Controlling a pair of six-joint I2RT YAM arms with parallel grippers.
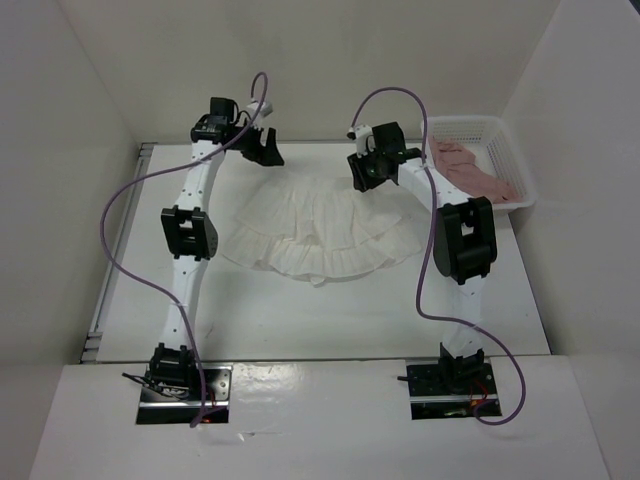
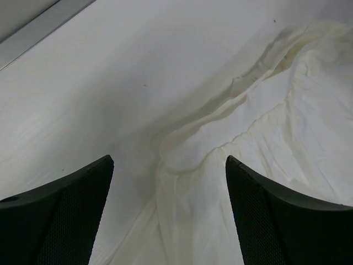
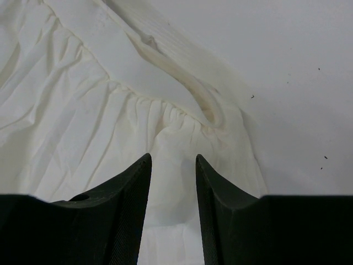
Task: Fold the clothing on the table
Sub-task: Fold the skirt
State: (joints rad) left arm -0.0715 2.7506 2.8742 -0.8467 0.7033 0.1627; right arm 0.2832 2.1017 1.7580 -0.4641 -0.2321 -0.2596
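One skirt [image 1: 320, 235]: lying spread on the table [image 1: 300, 315], waistband at 12 o'clock. My left claw [image 1: 262, 145]: hanging wide over its 11 o'clock corner. My right claw [image 1: 365, 172]: narrowly parted at 1 o'clock. Both are gripping nothing, likely poised over the corners for folding.

Robot body: left arm [image 1: 183, 290] and right arm [image 1: 420, 186] of slim white links; bulky black joint housings; black bases; a purple cable [image 1: 108, 225] looping beside each; left claw [image 2: 169, 160] and right claw [image 3: 172, 157] black, inner faces finely dimpled.
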